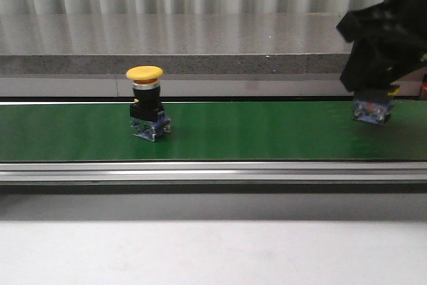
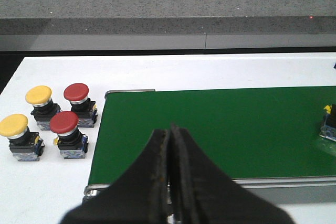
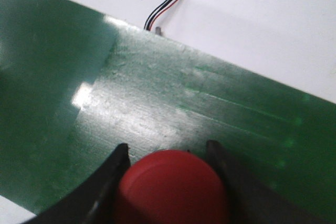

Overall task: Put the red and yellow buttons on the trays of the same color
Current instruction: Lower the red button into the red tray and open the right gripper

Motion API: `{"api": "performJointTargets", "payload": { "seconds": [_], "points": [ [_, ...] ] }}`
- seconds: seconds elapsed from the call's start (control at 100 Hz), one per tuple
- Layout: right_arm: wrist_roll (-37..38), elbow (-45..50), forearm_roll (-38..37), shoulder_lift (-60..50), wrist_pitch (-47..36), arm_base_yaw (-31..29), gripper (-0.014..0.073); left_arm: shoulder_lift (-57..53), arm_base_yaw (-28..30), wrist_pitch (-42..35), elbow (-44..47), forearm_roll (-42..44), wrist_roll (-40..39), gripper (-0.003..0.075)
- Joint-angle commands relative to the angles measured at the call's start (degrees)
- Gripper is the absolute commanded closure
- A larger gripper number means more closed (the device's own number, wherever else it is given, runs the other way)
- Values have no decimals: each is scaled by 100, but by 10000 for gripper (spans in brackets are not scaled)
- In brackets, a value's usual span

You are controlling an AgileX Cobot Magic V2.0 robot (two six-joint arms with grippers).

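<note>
A yellow button (image 1: 145, 108) stands upright on the green belt (image 1: 267, 131), left of centre. My right gripper (image 1: 373, 98) is at the belt's right end, shut on a red button (image 3: 170, 187); its fingers (image 3: 113, 174) flank the red cap. Only that button's blue base (image 1: 372, 111) shows in the front view, low over the belt. My left gripper (image 2: 169, 128) is shut and empty, above the belt's (image 2: 220, 129) left end. It does not show in the front view. No trays are in view.
Two yellow buttons (image 2: 39, 98) (image 2: 14, 128) and two red buttons (image 2: 76, 95) (image 2: 64, 125) stand on the white table left of the belt. A button's base (image 2: 329, 124) shows at the frame edge. A red-black wire (image 3: 168, 3) lies beyond the belt.
</note>
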Motion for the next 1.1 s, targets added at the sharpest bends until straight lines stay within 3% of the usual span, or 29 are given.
{"api": "performJointTargets", "payload": {
  "seconds": [0.0, 0.25, 0.42, 0.54, 0.68, 1.09],
  "points": [
    [-47, -579, 17, -363, 290, -435, 524, 16, -53, -388, -150, 64, -6, 740],
    [-31, -1501, 10, -443, 1015, -2313, 524, 16, -53, -388, -150, 64, -6, 740],
    [551, -1574, 15, -403, 469, -3627, 524, 16, -53, -388, -150, 64, -6, 740],
    [711, -1574, 15, -273, -39, -4222, 524, 16, -53, -388, -150, 64, -6, 740],
    [712, -1584, 15, 69, -598, -4529, 524, 16, -53, -388, -150, 64, -6, 740],
    [712, -1594, 15, 1425, -1594, -4543, 524, 16, -53, -388, -150, 64, -6, 740]
  ]
}}
